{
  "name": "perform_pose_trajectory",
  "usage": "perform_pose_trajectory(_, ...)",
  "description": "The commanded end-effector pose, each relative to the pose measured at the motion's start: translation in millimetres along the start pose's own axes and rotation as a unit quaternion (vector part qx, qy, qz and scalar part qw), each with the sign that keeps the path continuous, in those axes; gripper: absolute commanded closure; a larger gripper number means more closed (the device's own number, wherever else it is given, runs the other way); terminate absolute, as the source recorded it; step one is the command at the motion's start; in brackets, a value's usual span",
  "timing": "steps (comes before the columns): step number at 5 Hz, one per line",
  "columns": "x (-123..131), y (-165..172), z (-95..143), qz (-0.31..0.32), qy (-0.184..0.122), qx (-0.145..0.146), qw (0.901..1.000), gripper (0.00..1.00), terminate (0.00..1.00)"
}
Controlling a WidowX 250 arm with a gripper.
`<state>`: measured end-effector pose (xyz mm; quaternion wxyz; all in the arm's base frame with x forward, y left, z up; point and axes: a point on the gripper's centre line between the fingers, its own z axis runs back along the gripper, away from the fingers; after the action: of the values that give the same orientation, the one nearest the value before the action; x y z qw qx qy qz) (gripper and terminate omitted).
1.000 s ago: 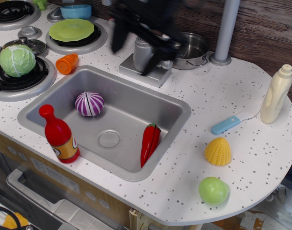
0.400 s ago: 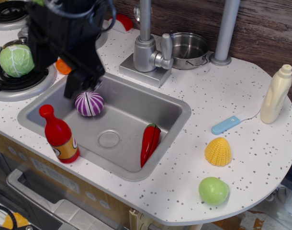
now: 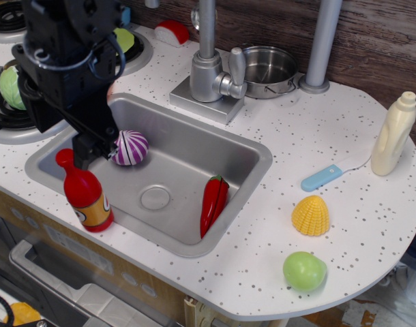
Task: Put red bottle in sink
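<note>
The red bottle (image 3: 85, 194) stands upright on the white counter at the front-left rim of the sink (image 3: 187, 157). It has a rounded cap and a yellow-orange label. My black gripper (image 3: 95, 151) hangs from the upper left, fingers down, just above and behind the bottle's cap, over the sink's left edge. The jaws look open and hold nothing. The arm hides part of the stove behind it.
In the sink lie a purple onion (image 3: 131, 148) beside my fingers and a red chili (image 3: 213, 201). A faucet (image 3: 208, 68) and steel pot (image 3: 269, 68) stand behind. A cream bottle (image 3: 393, 133), blue-handled tool (image 3: 327, 176), corn (image 3: 310, 214) and green fruit (image 3: 305, 270) sit at right. A cabbage (image 3: 9, 88) is on the stove.
The arm swept from the back by the faucet to the left and down; the fingers now hang just above the red bottle's cap. The bottle has not moved.
</note>
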<state>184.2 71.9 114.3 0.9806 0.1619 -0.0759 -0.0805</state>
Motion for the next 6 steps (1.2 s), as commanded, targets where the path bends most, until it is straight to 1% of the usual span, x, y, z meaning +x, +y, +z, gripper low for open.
perform_pose_trajectory(1, 0, 7, -19, -0.006, -0.015, -0.017, 0.9997, 0.0, 0.0)
perform_pose_trajectory(2, -4, 9, -32, -0.009, -0.015, -0.044, 0.9989, 0.0, 0.0)
perform_pose_trajectory(3, -6, 3, -39, -0.003, -0.018, -0.061, 0.998, 0.0, 0.0)
perform_pose_trajectory(4, -7, -1, -40, 0.0, -0.015, -0.07, 0.9974, 1.0, 0.0)
perform_pose_trajectory(5, -5, -4, -41, 0.002, -0.018, -0.072, 0.9973, 1.0, 0.0)
perform_pose_trajectory(6, 7, 1, -35, 0.0, -0.02, -0.067, 0.9976, 1.0, 0.0)
